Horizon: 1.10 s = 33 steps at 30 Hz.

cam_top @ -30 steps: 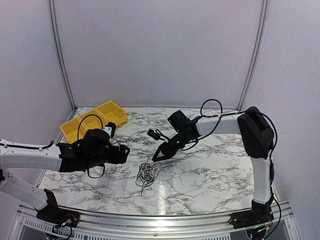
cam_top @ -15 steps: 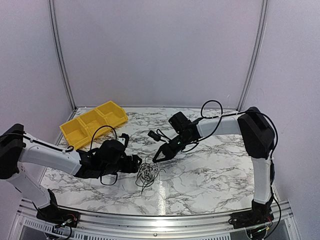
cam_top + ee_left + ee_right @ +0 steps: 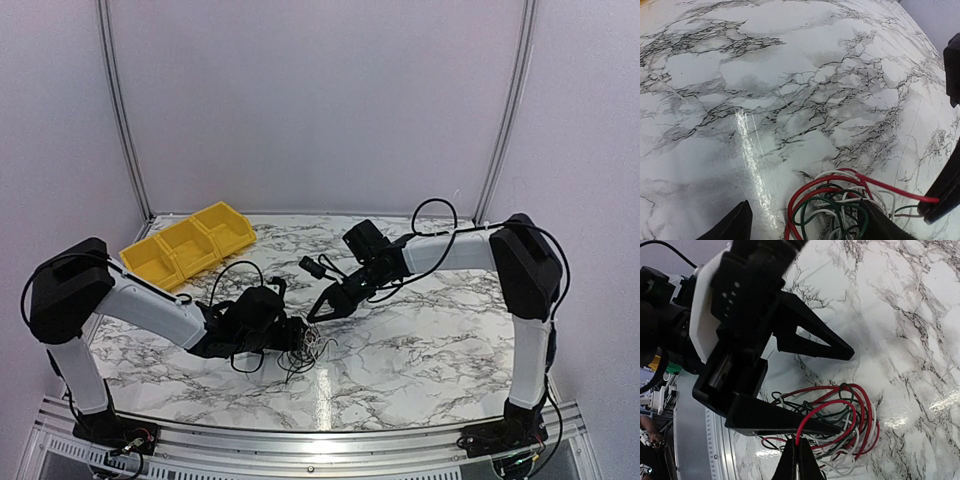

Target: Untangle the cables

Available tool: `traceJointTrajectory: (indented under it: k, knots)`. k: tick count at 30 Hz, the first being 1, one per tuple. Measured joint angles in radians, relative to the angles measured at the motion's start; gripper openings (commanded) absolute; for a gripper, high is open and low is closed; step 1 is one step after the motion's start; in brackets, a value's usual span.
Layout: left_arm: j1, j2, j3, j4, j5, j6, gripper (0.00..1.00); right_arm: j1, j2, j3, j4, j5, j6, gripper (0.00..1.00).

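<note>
Cables (image 3: 303, 347) lie knotted on the marble surface (image 3: 420, 350) near the front edge, between the wide-open jaws of the left gripper (image 3: 292, 335); just beyond, the right gripper (image 3: 313, 315) pinches 1 red strand (image 3: 895, 190); pin the knot with the left, then draw the strand away slowly.

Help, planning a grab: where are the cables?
Top view, front-centre: the cables lie inside the open left gripper, the right gripper pinching one.
</note>
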Motion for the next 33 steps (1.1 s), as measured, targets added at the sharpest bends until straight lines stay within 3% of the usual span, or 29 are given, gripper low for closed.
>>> traceJointTrajectory:
  k: [5, 12, 26, 33]
  knots:
    - [-0.005, 0.079, 0.053, 0.029, -0.001, -0.014, 0.74, -0.007, -0.019, -0.005, 0.006, -0.002, 0.000, 0.00]
    - [-0.006, 0.120, 0.084, 0.070, 0.003, -0.029, 0.72, -0.027, -0.164, -0.005, -0.026, 0.010, -0.027, 0.00]
    - [-0.023, 0.198, 0.120, 0.187, 0.003, -0.042, 0.68, -0.057, -0.394, 0.371, -0.192, 0.014, -0.118, 0.00]
    - [-0.023, 0.191, 0.113, 0.191, 0.006, -0.033, 0.69, -0.062, -0.435, 0.416, -0.211, 0.022, -0.154, 0.00]
